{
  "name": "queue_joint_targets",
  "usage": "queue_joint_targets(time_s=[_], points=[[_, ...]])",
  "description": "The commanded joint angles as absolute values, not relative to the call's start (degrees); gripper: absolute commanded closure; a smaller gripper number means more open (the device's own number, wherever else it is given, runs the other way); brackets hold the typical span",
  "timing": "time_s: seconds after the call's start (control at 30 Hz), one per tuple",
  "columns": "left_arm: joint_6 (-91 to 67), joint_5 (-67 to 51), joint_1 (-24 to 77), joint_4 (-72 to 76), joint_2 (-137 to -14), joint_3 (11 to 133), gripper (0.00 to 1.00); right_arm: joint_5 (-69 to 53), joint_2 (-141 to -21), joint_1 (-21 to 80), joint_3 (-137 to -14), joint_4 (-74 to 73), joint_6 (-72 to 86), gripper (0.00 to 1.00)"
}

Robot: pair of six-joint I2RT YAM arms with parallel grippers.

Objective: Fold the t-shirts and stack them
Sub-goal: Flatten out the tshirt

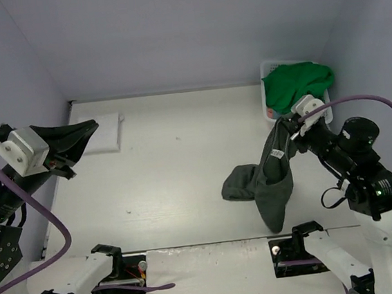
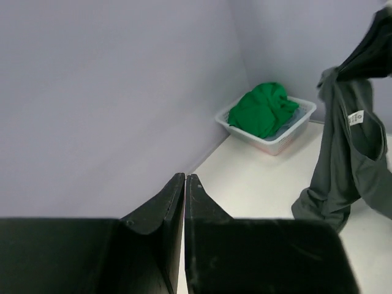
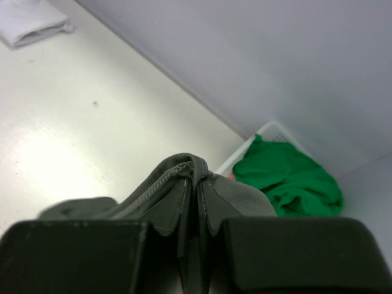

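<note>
Grey t-shirt [image 1: 272, 185] hangs below right hand [image 3: 197, 184], pinched at top.

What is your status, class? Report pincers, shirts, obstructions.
Right pincer shut on dark grey shirt, hanging, tail on table. Left pincer shut, empty. Green shirt in basket, white shirt folded far left. No obstruction seen.

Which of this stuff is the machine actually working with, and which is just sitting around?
Part of the job:
- dark grey shirt, hanging from the right end effector
- green shirt
- folded white shirt

Just there:
- white laundry basket
- table
- purple cables
</note>
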State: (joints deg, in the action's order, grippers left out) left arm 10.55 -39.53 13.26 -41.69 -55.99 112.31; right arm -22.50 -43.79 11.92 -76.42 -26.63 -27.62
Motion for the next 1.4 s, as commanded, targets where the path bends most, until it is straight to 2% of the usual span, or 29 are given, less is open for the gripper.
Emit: queue_joint_targets(time_s=[0.0,0.1,0.17,0.2,0.33,0.4,0.43,0.63,0.9,1.07,1.2,1.37], points=[[6.5,-43.5,12.2,-39.5,-57.6,107.8,1.00,-24.4,-47.0,11.5,-72.4,-24.3,-25.4,1.00],[2.0,-46.8,12.0,-35.2,-55.9,98.6,1.00,-24.9,-48.9,11.5,-71.8,-24.3,-24.6,1.00],[-2.9,-48.3,11.8,-30.2,-54.7,90.6,0.84,-24.6,-49.9,11.7,-72.3,-24.3,-24.3,1.00],[-3.9,-49.4,11.8,-28.5,-54.3,88.2,0.68,-23.7,-50.4,11.6,-73.1,-24.3,-24.2,1.00],[-8.8,-49.8,12.1,-21.2,-54.1,78.7,0.44,-20.7,-53.0,11.6,-76.6,-24.3,-24.0,1.00],[-9.6,-50.1,12.6,-19.1,-54.4,74.9,0.40,-19.4,-54.7,11.6,-78.6,-24.3,-23.6,1.00],[-11.2,-50.1,12.8,-16.5,-54.7,73.9,0.34,-19.0,-55.3,11.6,-80.7,-24.3,-23.2,1.00],[-14.8,-51.6,14.0,-10.1,-57.3,70.2,0.30,-18.7,-59.9,11.5,-88.5,-24.3,-20.5,1.00],[-14.2,-54.6,18.2,-8.9,-64.9,75.1,0.27,-23.8,-63.1,11.6,-94.5,-24.4,-14.8,1.00],[-9.2,-55.4,22.0,-14.8,-73.6,81.8,0.26,-24.6,-64.2,11.6,-96.2,-24.6,-13.9,1.00],[-0.2,-50.3,27.6,-23.2,-79.8,86.6,0.25,-23.9,-65.0,11.5,-98.0,-24.9,-14.0,1.00],[4.2,-47.2,31.7,-25.9,-84.9,89.9,0.25,-23.2,-67.1,11.6,-99.8,-25.0,-14.1,1.00]])
